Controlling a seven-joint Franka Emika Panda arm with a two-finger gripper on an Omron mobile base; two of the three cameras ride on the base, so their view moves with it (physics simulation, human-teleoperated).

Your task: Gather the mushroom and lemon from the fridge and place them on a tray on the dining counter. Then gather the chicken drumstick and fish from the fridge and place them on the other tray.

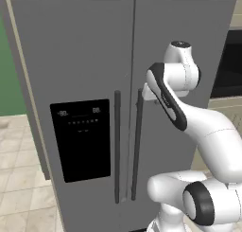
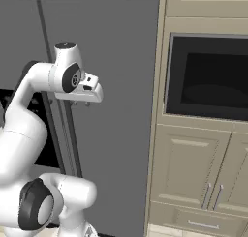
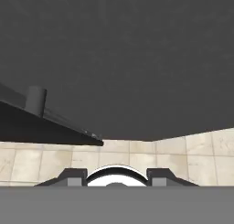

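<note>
Left base view: smooth grey fridge (image 1: 75, 51), both doors closed, two slim dark vertical handles (image 1: 117, 146) side by side, a glossy black dispenser panel (image 1: 81, 138). White claw (image 1: 147, 91) sits at the right handle's top; whether it grips, I cannot tell. Beige tiled floor (image 1: 19, 188) below.

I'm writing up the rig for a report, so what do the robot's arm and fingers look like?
The arm is made of glossy white, rounded segments with black bands at the joints and a black stripe along one link. A round grey cap tops its highest joint. The white hand carries small dark details. The fingers are short, blocky and dark grey. No loose cables show.
</note>
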